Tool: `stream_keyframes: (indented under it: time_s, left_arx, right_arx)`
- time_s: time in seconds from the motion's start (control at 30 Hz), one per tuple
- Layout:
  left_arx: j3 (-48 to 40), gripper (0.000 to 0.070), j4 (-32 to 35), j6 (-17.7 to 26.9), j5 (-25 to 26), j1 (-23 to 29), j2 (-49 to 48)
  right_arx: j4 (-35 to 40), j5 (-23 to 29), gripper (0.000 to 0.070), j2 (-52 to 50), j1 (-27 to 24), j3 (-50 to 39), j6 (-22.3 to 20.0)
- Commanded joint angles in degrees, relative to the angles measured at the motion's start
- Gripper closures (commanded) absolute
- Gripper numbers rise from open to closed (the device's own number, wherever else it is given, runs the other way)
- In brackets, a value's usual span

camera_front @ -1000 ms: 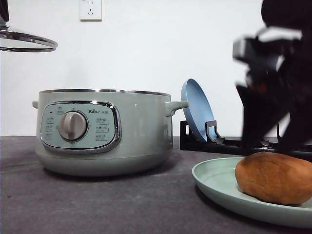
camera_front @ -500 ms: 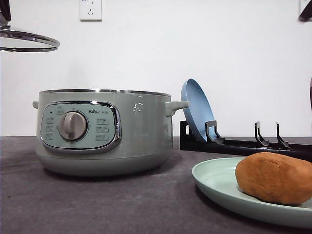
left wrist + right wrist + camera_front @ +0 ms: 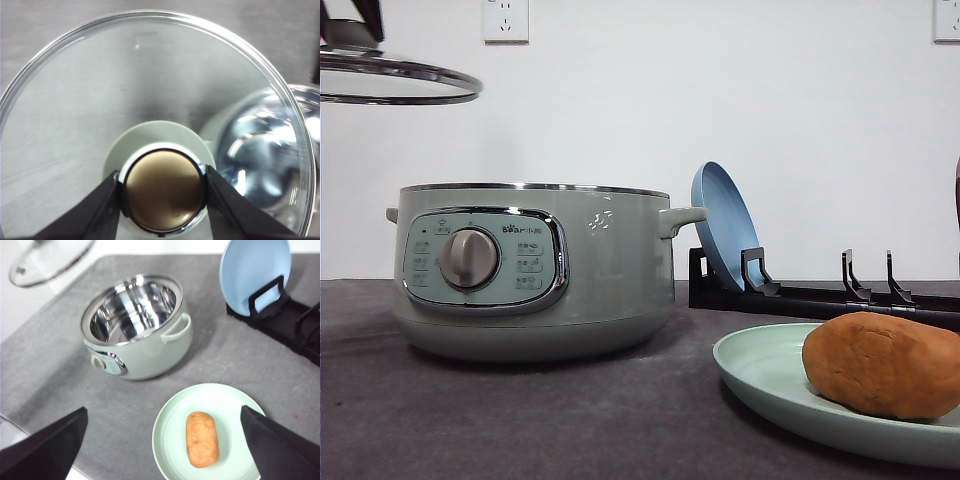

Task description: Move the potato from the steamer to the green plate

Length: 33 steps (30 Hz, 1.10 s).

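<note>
Potato [image 3: 202,439] rests on green plate [image 3: 170,425]; left tool [image 3: 162,190] clamps lid knob [image 3: 162,192]; right tool [image 3: 165,440] spread wide.

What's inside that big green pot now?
Nothing visible: the steamer shows a bare shiny metal bowl. Its near inner wall is hidden by the rim. The potato lies on the green plate.

Steamer [image 3: 532,270] stood on table [image 3: 520,420], left of centre, lid off. Lid [image 3: 395,80] hung in the air above and to the left of steamer. Potato [image 3: 882,363] lay on green plate [image 3: 760,375], which sat front right, apart from steamer. Behind plate, a rack [image 3: 820,295] ran along the rear w/ a blue plate [image 3: 722,225] propped upright in its left end, just beside steamer's right handle.
</note>
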Motion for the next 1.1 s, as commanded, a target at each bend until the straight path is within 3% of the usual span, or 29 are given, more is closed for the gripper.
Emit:
stream_keyframes:
  time_s: [0.0,0.8,1.07]
  left_arx:
    - [2.47,0.0699,2.05,-0.57,0.37,-1.31,-0.44]
    - [-1.05,0.0699,3.59,-0.57,0.33,-22.69,-0.39]
    - [-1.07,0.0699,3.78,0.46,0.33,-25.54,0.25]
  right_arx:
    - [0.39,0.17,0.0082,-0.2,0.26,0.81,1.37]
    - [0.39,0.15,0.0082,-0.16,0.26,0.79,1.21]
    - [0.39,0.16,0.0082,-0.16,0.26,0.79,1.2]
